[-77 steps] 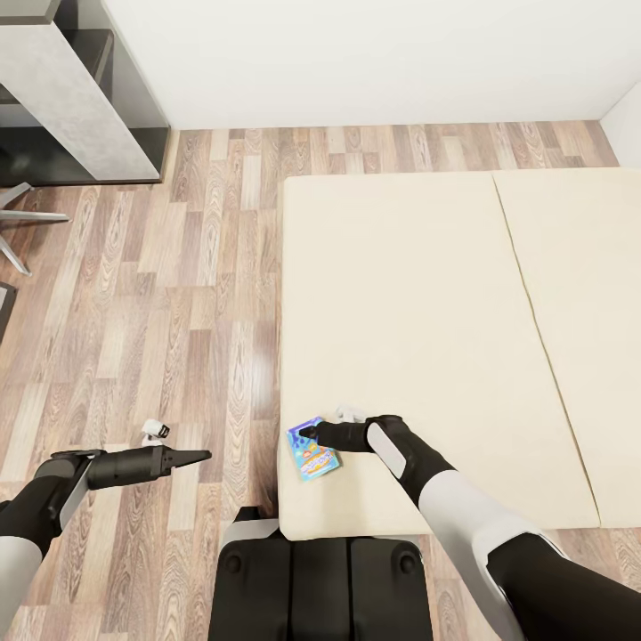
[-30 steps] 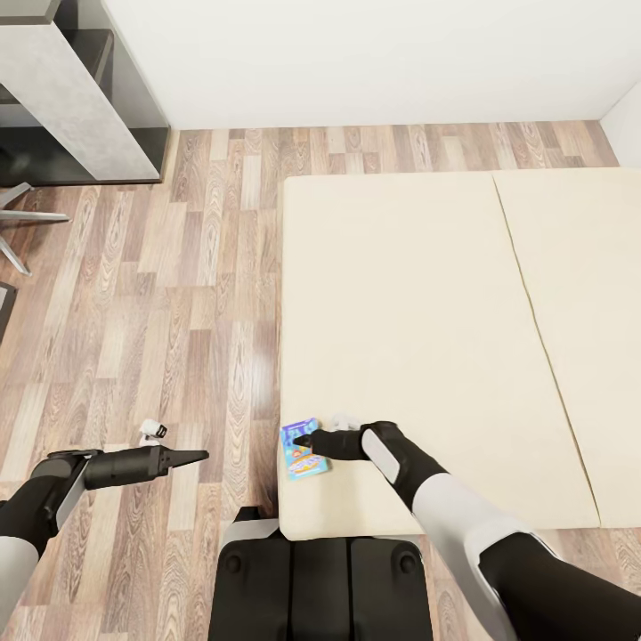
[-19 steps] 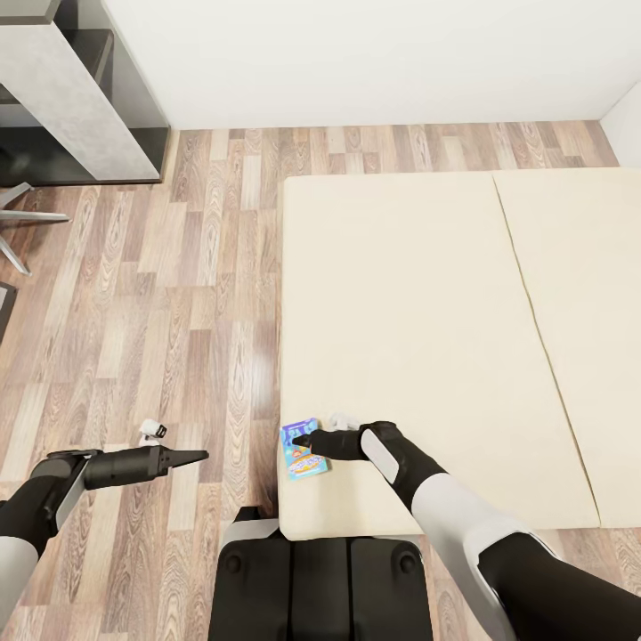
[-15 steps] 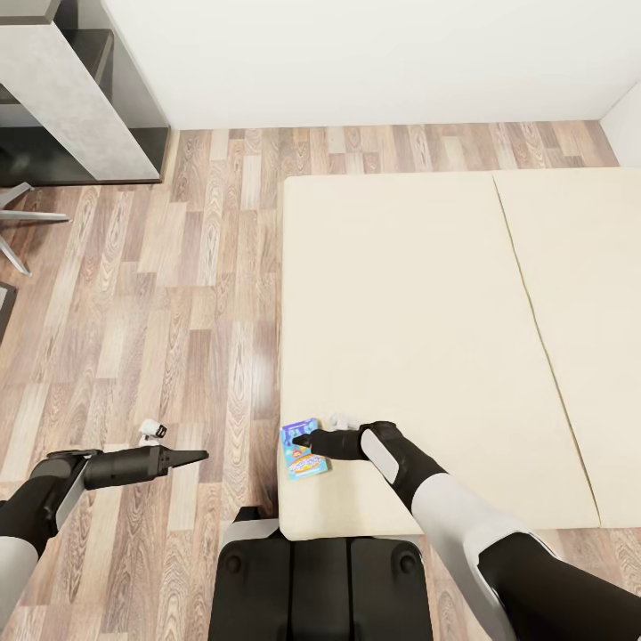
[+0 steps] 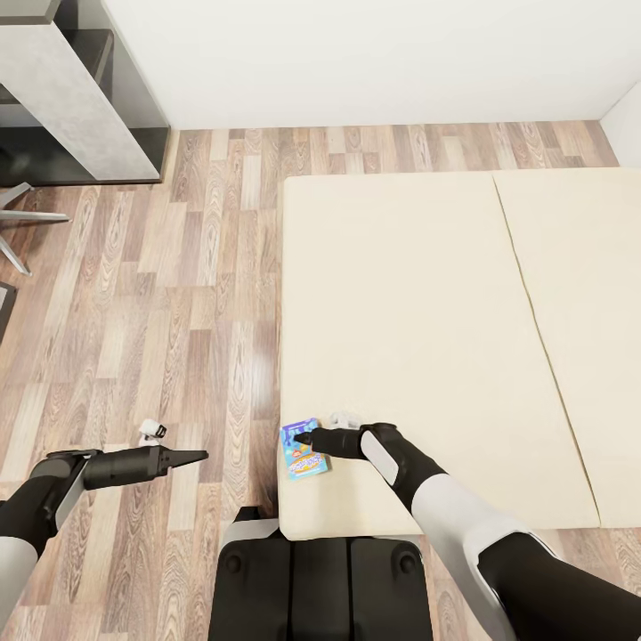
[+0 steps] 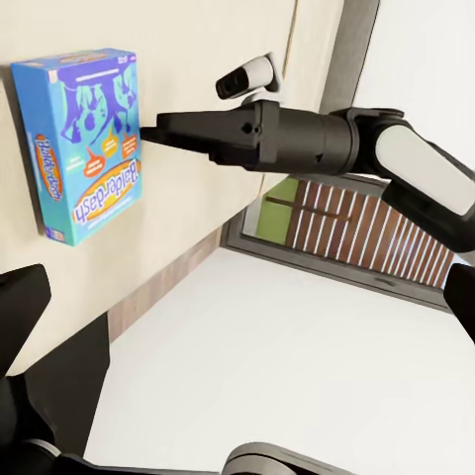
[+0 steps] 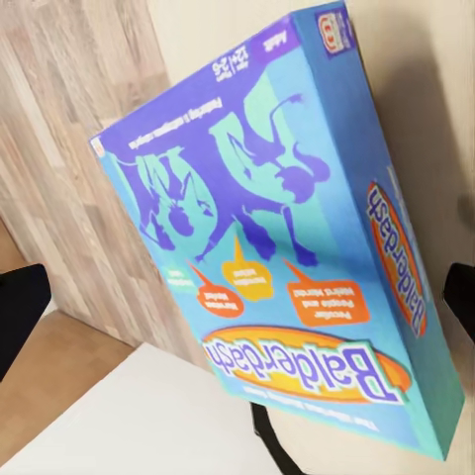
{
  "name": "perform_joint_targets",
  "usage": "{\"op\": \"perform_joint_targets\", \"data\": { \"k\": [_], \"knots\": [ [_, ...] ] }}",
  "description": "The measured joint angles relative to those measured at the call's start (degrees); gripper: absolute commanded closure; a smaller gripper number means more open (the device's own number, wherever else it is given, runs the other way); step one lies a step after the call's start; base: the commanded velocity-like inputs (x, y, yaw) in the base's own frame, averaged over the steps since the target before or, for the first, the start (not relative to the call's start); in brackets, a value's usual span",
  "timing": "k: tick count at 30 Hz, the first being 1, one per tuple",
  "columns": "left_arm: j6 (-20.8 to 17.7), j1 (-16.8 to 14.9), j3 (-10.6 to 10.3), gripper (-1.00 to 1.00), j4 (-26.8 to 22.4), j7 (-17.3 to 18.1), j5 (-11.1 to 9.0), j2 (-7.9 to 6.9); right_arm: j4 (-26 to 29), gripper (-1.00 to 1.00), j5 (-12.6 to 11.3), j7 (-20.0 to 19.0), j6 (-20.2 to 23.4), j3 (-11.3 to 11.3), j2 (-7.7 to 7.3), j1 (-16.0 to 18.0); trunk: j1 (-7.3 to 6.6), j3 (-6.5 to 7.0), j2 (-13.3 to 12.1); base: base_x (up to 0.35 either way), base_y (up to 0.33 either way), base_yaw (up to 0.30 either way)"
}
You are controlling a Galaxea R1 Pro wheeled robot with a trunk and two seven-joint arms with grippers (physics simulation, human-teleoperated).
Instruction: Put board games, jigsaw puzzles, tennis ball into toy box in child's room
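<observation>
Right gripper (image 5: pixel 301 438) is reaching onto the blue board game (image 5: pixel 305 450), fingers spread wide open, tip at the lid, not pinching it. Game is lying flat at the bed's (image 5: pixel 401 312) near left corner. Left gripper (image 5: pixel 198 457) is hanging over the floor (image 5: pixel 178 294), wide open, carrying nothing. Toy box and table toys aren't appearing; this game isn't yet lifted.
</observation>
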State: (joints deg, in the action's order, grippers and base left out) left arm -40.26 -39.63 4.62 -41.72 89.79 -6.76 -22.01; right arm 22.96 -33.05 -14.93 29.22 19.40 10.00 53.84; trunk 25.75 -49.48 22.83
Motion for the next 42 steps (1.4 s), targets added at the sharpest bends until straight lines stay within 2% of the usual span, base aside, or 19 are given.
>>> {"op": "perform_joint_targets", "data": {
  "k": [31,42],
  "knots": [
    [0.0,0.01,0.06,-1.0,0.01,0.0,0.0,-0.02,-0.07,-1.0,-0.37,-0.25,0.13,0.01,0.0,0.0,0.0,0.0,0.0,0.0,0.0,0.0],
    [0.0,0.03,0.06,-1.0,0.02,0.0,0.0,-0.02,0.14,-1.0,-0.15,-4.32,0.23,-0.05,0.0,0.0,0.0,0.0,0.0,0.0,0.0,0.0]
  ]
}}
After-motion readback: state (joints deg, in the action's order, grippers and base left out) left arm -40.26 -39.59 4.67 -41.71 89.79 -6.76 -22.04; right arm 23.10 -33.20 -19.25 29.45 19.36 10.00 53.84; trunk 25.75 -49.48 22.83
